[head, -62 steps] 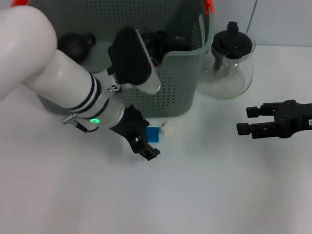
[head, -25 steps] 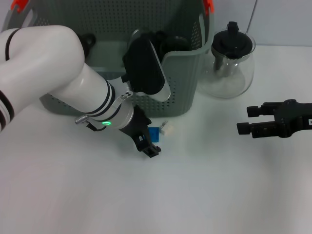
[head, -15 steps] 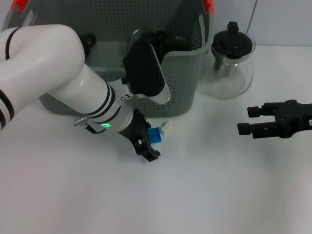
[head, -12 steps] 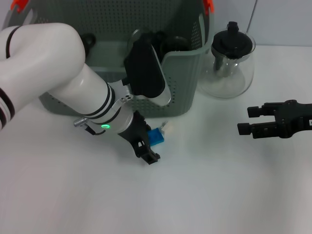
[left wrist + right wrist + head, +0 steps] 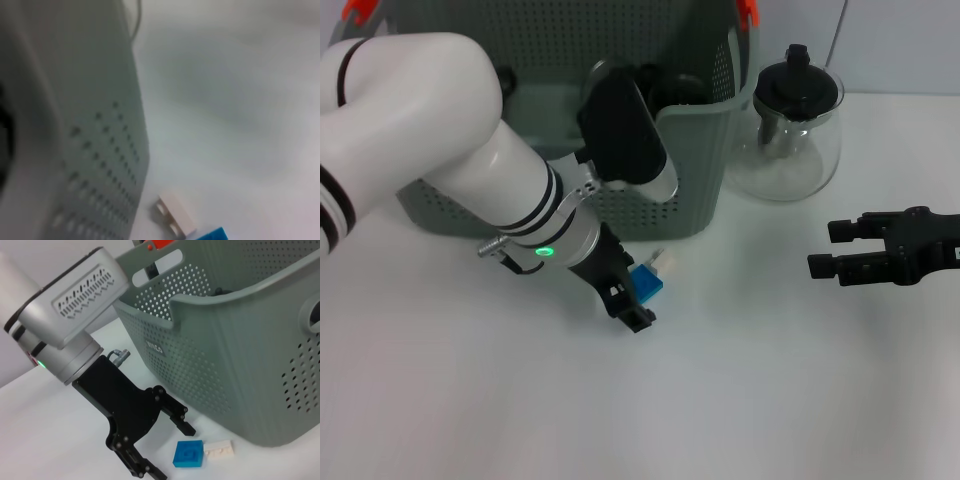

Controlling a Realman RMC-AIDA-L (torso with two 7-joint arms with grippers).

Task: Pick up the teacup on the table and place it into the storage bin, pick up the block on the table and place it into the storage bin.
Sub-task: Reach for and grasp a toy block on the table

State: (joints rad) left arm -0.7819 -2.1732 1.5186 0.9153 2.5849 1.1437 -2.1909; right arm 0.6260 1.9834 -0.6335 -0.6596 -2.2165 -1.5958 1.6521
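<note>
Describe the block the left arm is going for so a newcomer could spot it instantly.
Start at the storage bin. On the table just before its front wall sits the blue block, just beyond the open fingers of the left gripper. Its neighbour, the white block, is paler and flatter.

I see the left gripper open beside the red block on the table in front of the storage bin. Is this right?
Not quite: the block is blue, not red, as the right wrist view shows. The left gripper is indeed open beside it, on the table in front of the storage bin.
</note>
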